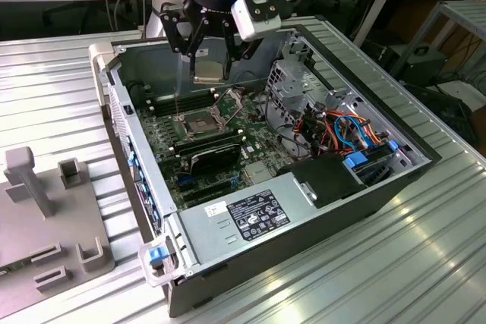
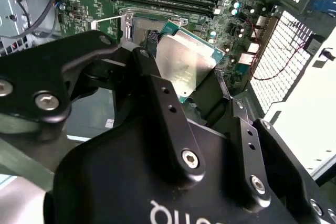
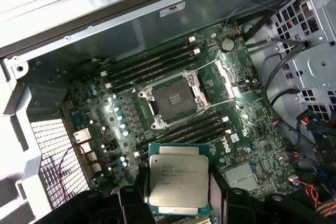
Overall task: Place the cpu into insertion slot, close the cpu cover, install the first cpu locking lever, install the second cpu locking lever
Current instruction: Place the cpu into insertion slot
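Observation:
My gripper [image 1: 209,68] hangs above the open computer case, shut on the cpu [image 1: 209,66], a flat silver-topped square chip with a green rim. In both wrist views the cpu [image 3: 178,178] [image 2: 184,62] sits between the black fingers [image 3: 137,195], held by two opposite edges. The insertion slot [image 3: 173,99] [image 1: 199,121] lies bare on the green board below, dark in the middle with a silver frame. The cpu cover [image 1: 231,102] [image 3: 227,75] stands swung up beside the slot. Thin wire levers rise near the slot. The cpu is well above the slot, not touching it.
Long black memory sticks [image 3: 152,64] flank the slot on both sides. A metal drive cage [image 1: 292,73], coloured cables [image 1: 345,130] and a power supply [image 1: 250,214] fill the case toward the exterior view's right. A grey fixture block [image 1: 45,210] sits on the ribbed table at the left.

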`<state>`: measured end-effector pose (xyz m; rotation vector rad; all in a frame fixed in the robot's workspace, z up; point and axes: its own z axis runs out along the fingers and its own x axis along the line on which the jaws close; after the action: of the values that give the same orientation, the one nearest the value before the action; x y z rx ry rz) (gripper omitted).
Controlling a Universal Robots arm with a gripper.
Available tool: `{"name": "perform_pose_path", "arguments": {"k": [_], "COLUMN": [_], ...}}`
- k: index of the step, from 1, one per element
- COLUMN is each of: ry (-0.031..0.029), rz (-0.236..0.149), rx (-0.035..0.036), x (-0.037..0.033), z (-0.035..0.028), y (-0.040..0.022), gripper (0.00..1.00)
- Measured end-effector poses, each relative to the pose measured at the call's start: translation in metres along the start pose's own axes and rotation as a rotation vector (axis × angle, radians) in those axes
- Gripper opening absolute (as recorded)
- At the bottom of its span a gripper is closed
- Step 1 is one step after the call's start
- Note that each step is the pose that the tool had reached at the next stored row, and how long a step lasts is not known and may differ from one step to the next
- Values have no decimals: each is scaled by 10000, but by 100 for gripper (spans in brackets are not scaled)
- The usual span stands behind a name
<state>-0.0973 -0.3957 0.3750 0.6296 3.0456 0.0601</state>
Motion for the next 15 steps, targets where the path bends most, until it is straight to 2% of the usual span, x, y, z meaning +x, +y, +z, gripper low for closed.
{"name": "perform_pose_path", "arguments": {"k": [4,9,11,13,15], "ry": [-32,-78,-109,-129,-129], "rz": [706,1771,2467,2906,2919], "rx": [16,40,55,65,66], "x": [-4,-6,-8,-7,-8], "z": [38,90,121,136,137], "y": [0,0,-1,3,5], "gripper": [55,55,55,55,55]}}
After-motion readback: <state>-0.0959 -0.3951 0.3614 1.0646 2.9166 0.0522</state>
